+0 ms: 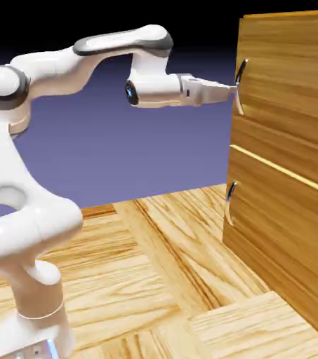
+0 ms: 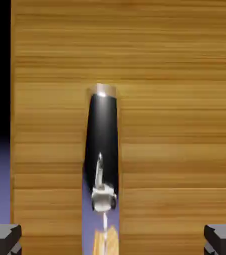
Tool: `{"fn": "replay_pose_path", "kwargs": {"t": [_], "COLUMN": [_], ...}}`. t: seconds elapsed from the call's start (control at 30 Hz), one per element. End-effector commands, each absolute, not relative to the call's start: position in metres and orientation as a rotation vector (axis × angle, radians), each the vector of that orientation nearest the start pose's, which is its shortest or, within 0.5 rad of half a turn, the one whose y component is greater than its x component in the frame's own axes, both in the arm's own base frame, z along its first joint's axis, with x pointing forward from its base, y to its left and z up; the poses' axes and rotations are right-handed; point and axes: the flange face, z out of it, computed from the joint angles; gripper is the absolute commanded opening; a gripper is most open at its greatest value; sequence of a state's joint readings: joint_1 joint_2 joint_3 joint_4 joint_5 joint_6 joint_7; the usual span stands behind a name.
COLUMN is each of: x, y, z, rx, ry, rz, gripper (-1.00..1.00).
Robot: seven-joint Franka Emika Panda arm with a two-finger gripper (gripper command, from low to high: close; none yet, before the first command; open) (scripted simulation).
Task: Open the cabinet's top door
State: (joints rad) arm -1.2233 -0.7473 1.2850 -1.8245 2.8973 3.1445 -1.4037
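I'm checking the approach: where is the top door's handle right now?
In the exterior view, the handle sits at the top door's left edge, right at the gripper's fingertips, above the lower handle.

**Wood grain, mirror metal, glossy white**

Warm brown horizontal wood grain on cabinet (image 1: pixel 288 140), smooth with faint sheen. Polished, mirror-like metal on top door's handle (image 2: pixel 102 149). Paler, bolder wood grain across tabletop (image 1: pixel 175 280). Glossy white shell with dark grey bands on arm (image 1: pixel 49 70). Matt grey pincer (image 1: pixel 233 87) fingertips (image 2: pixel 2 236).

Handle (image 2: pixel 103 149) centred between wide jaws; top door (image 2: pixel 174 99) blocks straight ahead
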Motion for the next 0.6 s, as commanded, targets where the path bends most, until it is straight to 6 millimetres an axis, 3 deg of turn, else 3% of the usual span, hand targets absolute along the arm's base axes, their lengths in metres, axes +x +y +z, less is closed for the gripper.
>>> {"fn": "replay_pose_path", "kwargs": {"t": [0.0,0.17,0.2,0.57], "x": [0.505,0.538,0.538,0.486], "y": [0.179,0.177,0.177,0.16], "z": [0.593,0.593,0.593,0.593], "rx": [-1.76,-1.757,-1.757,-1.764], "ry": [0.762,0.764,0.764,0.659], "rz": [-1.785,-1.783,-1.783,-1.713], "gripper": [0.0,0.0,-1.0,-1.0]}}
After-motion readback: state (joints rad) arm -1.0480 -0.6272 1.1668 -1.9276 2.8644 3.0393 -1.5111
